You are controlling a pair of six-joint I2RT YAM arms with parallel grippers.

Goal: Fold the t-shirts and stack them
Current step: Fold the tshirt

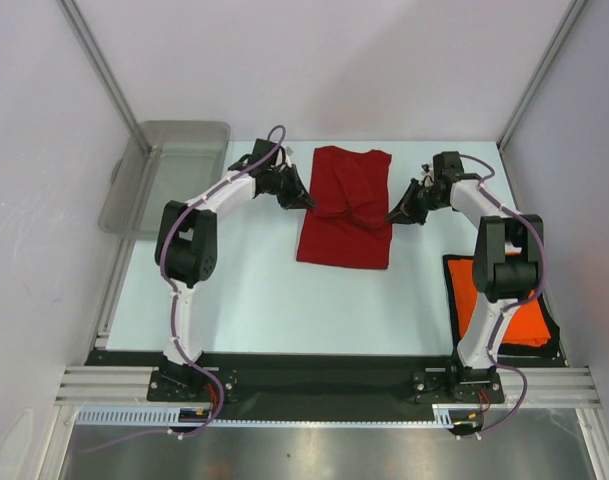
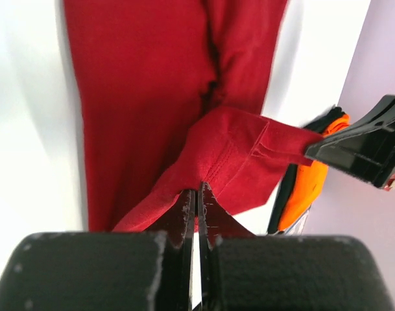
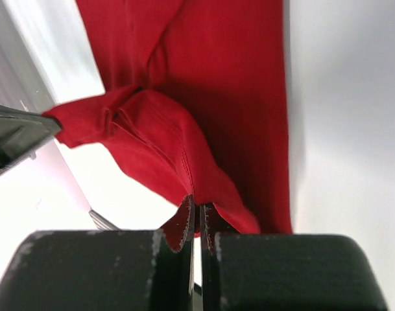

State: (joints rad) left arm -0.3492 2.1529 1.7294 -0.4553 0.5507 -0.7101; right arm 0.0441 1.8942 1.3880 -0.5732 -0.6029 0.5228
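Pale desk [image 1: 254,300], dark red t-shirt [image 1: 346,215] at centre, side edges pinched by left gripper [image 1: 306,200] and right gripper [image 1: 392,215]; orange t-shirt [image 1: 529,322] near right, grey tub [image 1: 169,170] far left.

At your far left corner you have a translucent grey plastic tub [image 1: 169,170], reaching out past the edge of the pale table [image 1: 254,300] (its long side runs front to back). A black mat [image 1: 451,290] lies at the right edge, and an aluminium rail [image 1: 324,384] runs along the near side.
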